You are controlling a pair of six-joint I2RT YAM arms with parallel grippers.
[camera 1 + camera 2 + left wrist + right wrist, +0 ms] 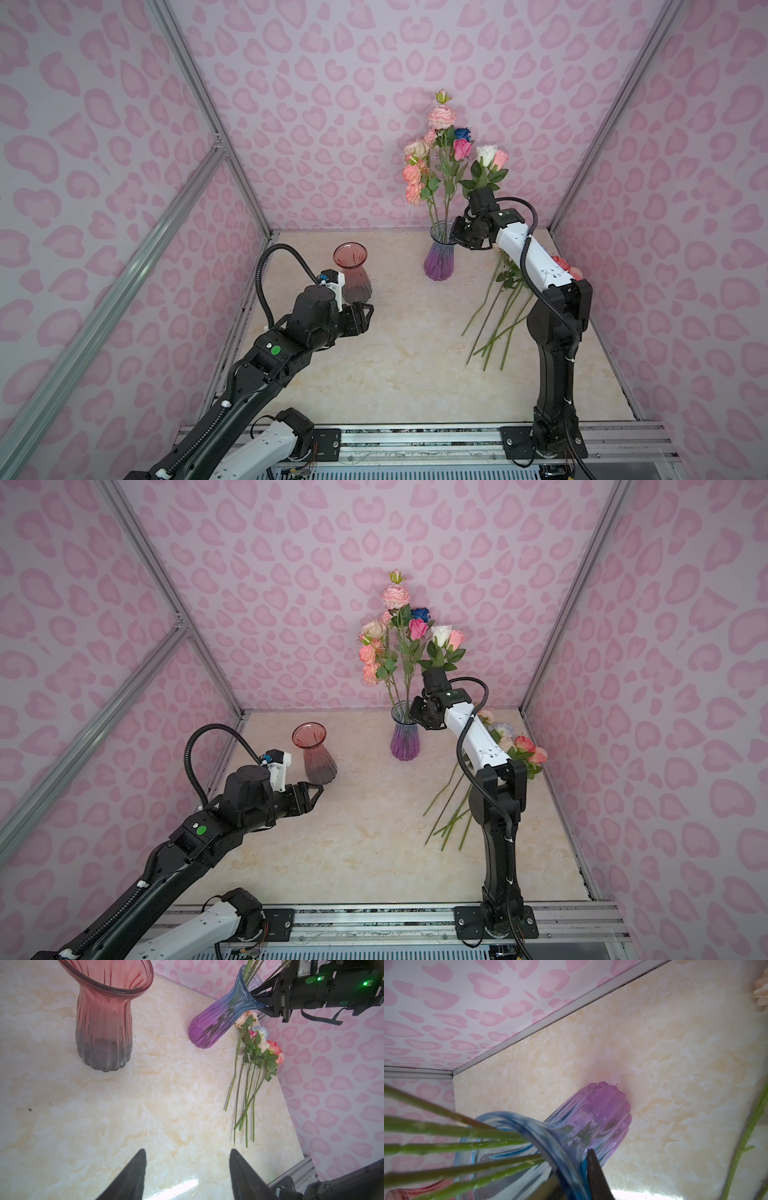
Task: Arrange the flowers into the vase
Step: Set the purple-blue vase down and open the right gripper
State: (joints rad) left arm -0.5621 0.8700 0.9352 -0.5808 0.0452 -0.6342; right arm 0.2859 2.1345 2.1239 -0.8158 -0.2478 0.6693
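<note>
Apparently the right gripper [456, 240] stands at the mouth of the purple-blue vase [438, 266] because a stem is being guided in there. The rim is just at its fingertips, and in the right wrist view the glass edge passes between the two dark fingers. The jaws are close together, but it cannot be told whether they pinch a stem or only frame the rim. The flowers in the vase [441, 117] rise above this gripper and fan out, probably because only the narrow neck supports them. The loose flowers [273, 1046] lie on the table [395, 353] below and behind this gripper, under its forearm. The left gripper [188, 1152] hovers with fingers spread and empty, just beside the red vase [352, 270] and well apart from all the flowers.
</note>
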